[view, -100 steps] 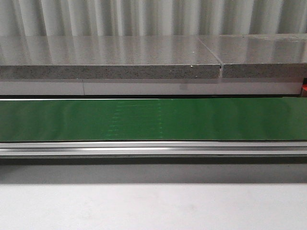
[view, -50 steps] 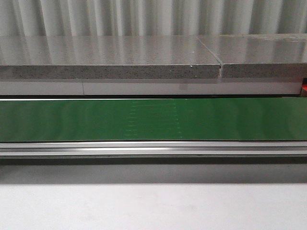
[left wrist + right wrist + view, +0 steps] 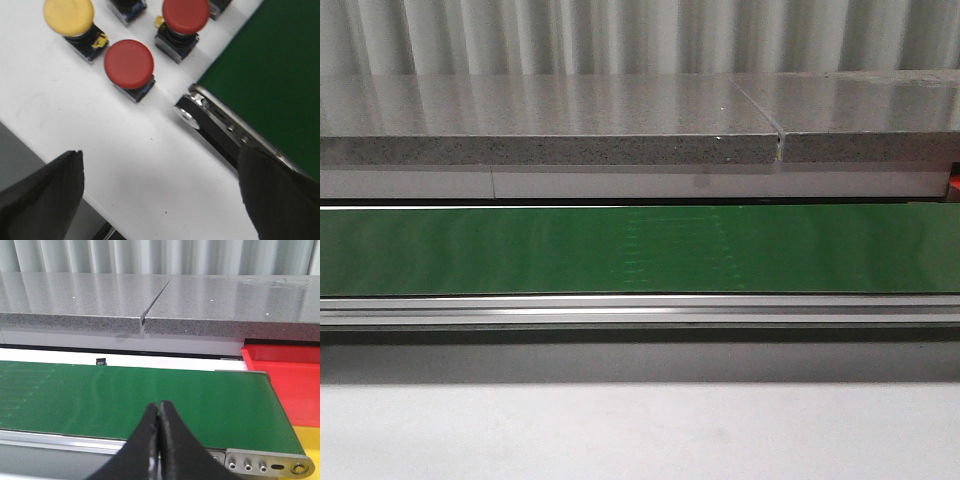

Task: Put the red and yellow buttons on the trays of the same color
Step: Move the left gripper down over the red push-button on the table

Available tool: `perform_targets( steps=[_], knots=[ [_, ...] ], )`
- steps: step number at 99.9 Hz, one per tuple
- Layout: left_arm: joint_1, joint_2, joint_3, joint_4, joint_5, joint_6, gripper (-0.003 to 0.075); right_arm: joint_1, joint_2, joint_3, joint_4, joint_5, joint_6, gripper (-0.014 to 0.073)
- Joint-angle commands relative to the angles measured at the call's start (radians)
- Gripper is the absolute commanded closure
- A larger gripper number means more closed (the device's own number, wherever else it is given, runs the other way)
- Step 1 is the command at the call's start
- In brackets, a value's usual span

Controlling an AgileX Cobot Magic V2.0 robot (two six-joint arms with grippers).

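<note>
In the left wrist view, two red buttons (image 3: 129,64) (image 3: 185,15) and a yellow button (image 3: 68,16) stand on a white table by the end of the green belt (image 3: 272,75). My left gripper (image 3: 160,172) is open and empty above the bare white table, short of the buttons. In the right wrist view, my right gripper (image 3: 159,406) is shut and empty over the green belt (image 3: 125,400). A red tray (image 3: 285,385) sits past the belt's end, with a yellow tray (image 3: 307,440) next to it. No gripper or button shows in the front view.
The green conveyor belt (image 3: 640,250) runs across the front view with a metal rail (image 3: 640,310) along its near edge and a grey stone ledge (image 3: 550,148) behind. Parts of other button bases (image 3: 127,7) show at the left wrist view's edge. The belt's roller end (image 3: 192,111) is near the buttons.
A faint pattern on the green belt has shifted to the right across the front view. Nothing else has changed.
</note>
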Motion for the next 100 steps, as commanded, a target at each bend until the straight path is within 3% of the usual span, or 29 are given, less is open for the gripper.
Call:
perform_targets(
  steps=[1,38,100],
  knots=[
    [0.053,0.010,-0.035,0.000,-0.060,0.025,0.0120,-0.001,-0.016,0.002,-0.011,-0.086,-0.011,0.0661],
    [0.222,0.123,-0.037,-0.017,-0.126,0.155,0.0120,-0.001,-0.016,0.002,-0.011,-0.086,-0.011,0.0661],
    [0.231,0.309,-0.108,-0.073,-0.208,0.232,0.0120,-0.001,-0.016,0.002,-0.011,-0.086,-0.011,0.0661]
  ],
)
